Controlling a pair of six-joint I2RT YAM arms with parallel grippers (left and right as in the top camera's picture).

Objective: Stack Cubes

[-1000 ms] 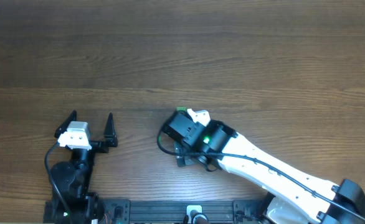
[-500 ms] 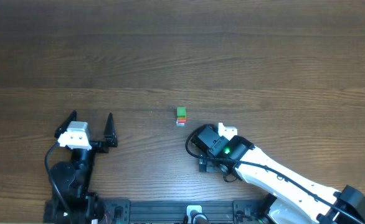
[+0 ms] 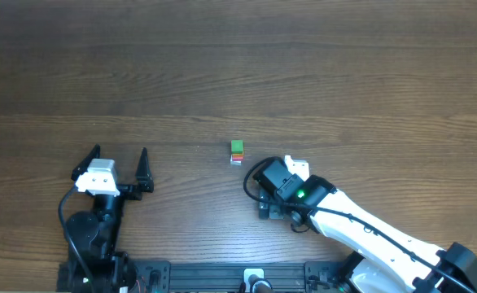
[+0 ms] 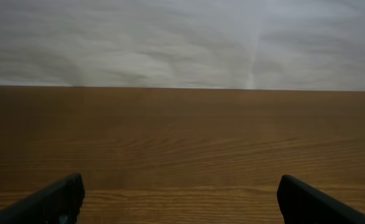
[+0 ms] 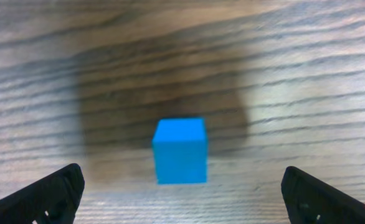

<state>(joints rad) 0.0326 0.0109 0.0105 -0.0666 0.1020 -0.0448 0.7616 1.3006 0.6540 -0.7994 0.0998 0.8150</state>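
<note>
Hand of right arm (image 5: 181, 169) over blue cube (image 5: 180, 149)

Left gripper (image 3: 118, 153) sits open, well left of the green-topped stack (image 3: 237, 150); right gripper (image 5: 182, 180) hangs open near its right.

I look straight down on the table (image 3: 238, 65) from above; left wrist camera skims it level, right peers down close

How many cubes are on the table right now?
At least 4: a green cube stacked on a red cube on a pale cube in the middle, and a blue cube under the right gripper. Others may be hidden.
</note>
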